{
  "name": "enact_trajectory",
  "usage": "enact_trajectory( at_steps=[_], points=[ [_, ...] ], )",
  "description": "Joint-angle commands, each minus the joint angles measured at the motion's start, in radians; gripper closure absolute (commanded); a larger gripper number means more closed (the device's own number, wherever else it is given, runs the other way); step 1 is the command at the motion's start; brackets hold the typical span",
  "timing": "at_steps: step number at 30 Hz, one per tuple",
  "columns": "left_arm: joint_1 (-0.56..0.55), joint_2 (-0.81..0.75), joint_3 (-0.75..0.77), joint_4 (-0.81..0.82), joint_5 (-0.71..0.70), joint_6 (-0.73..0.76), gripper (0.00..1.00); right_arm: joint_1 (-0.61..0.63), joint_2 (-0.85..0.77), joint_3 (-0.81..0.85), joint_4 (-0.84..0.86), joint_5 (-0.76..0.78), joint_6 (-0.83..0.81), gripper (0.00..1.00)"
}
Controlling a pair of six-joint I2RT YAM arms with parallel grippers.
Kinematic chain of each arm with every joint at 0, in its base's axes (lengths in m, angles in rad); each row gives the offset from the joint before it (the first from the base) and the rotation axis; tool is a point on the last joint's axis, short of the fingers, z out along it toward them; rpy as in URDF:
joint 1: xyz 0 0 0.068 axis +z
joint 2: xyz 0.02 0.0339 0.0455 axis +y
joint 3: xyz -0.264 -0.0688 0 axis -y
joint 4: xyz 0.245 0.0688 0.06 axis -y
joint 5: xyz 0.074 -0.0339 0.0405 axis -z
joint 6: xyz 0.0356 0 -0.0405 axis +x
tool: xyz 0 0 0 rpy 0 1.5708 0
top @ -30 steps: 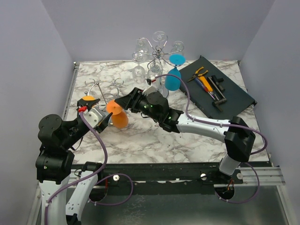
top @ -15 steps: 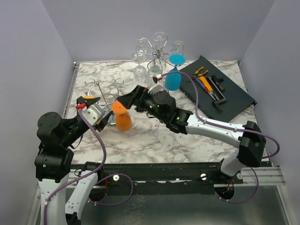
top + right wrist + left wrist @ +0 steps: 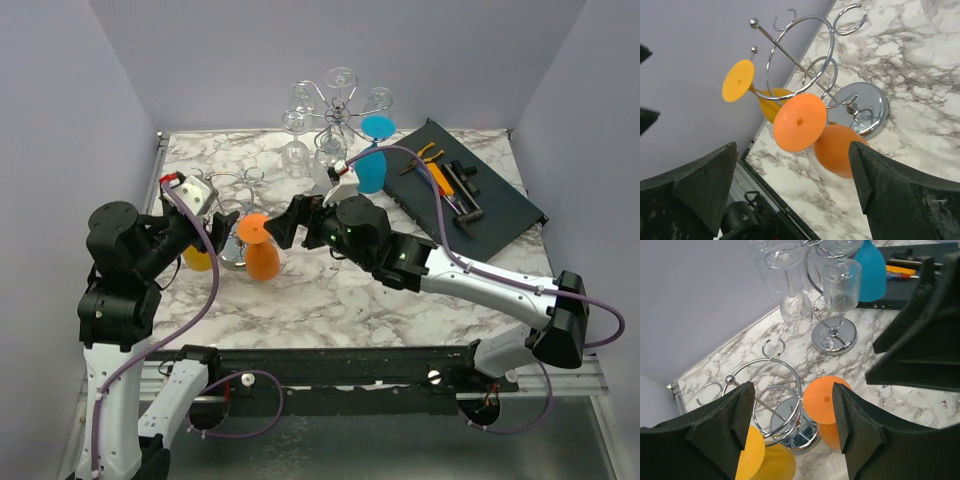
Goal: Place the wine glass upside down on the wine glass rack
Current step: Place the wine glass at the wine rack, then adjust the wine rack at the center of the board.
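apparently little is left. nearest in the wrist views, the left gripper (image 3: 791,412) and right gripper (image 3: 792,180) are both spread wide with nothing held. between them, left of centre in the overhead view, the orange wine glass (image 3: 800,121) hangs foot up and bowl down in a wire loop of the small rack (image 3: 862,105). a yellow glass (image 3: 738,80) hangs beside it the same way. i'd judge only drawing the arms clear remains. the marble table (image 3: 330,300) spreads underneath. farther back, at upper centre, a taller rack (image 3: 338,112) carries clear glasses (image 3: 295,120) and a blue glass (image 3: 368,172). a dark tray (image 3: 505,215) of tools (image 3: 445,180) sits at upper right, with plain lilac walls (image 3: 200,60) behind.
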Motion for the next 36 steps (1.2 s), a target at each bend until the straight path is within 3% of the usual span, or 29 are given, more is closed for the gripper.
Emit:
enact_trajectory(
  at_steps=[1, 6, 11, 20, 27, 36],
  points=[
    [0.0, 0.065, 0.064, 0.015, -0.116, -0.111, 0.29, 0.016, -0.045, 0.061, -0.196, 0.037, -0.186, 0.0],
    [0.0, 0.135, 0.097, 0.016, -0.206, -0.206, 0.19, 0.016, -0.155, 0.072, -0.256, 0.107, -0.36, 0.0],
    [0.001, 0.204, 0.132, 0.015, -0.308, -0.158, 0.14, 0.005, -0.254, 0.015, -0.252, 0.269, -0.487, 0.0],
    [0.012, 0.367, 0.221, 0.013, -0.302, -0.154, 0.14, -0.266, -0.422, -0.066, -0.331, 0.206, -0.467, 0.0],
    [0.012, 0.374, 0.169, 0.013, -0.388, -0.276, 0.22, -0.388, -0.49, -0.146, -0.362, 0.136, -0.429, 0.0],
    [0.013, 0.374, 0.061, 0.018, -0.37, -0.369, 0.35, -0.398, -0.487, -0.151, -0.35, 0.144, -0.432, 0.0]
  ],
)
